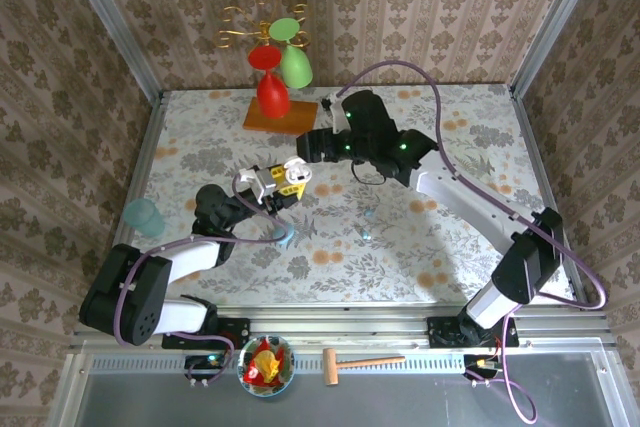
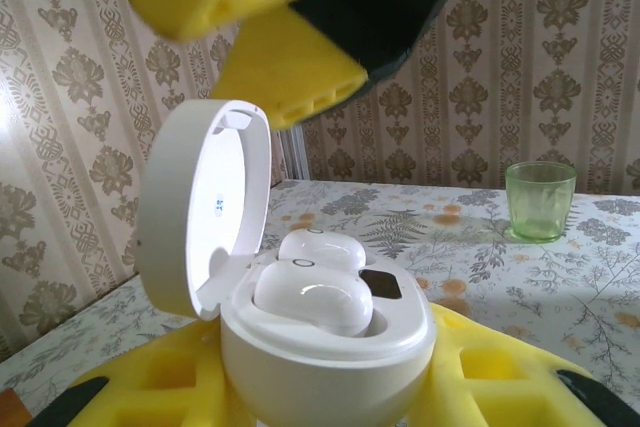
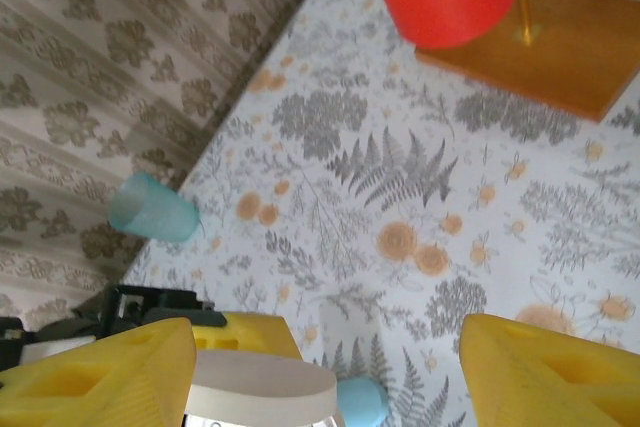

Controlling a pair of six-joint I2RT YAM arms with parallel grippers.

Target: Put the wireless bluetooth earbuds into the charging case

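From above, the left claw (image 1: 282, 185) pinches the open white charging case (image 1: 295, 170) left of the centre of the table (image 1: 450, 117), and a pale blue case (image 1: 285, 237) lies on the table at its 6 o'clock. At the left wrist, the lid (image 2: 195, 207) stands up at 9 o'clock and two white earbuds (image 2: 312, 297) lie side by side in the wells, rounded backs up, long axes running roughly from 9 to 3 o'clock. At the right wrist, the right claw (image 3: 328, 342) is spread wide, the lid's rim showing between its yellow fingers (image 3: 100, 372) at 6 o'clock.
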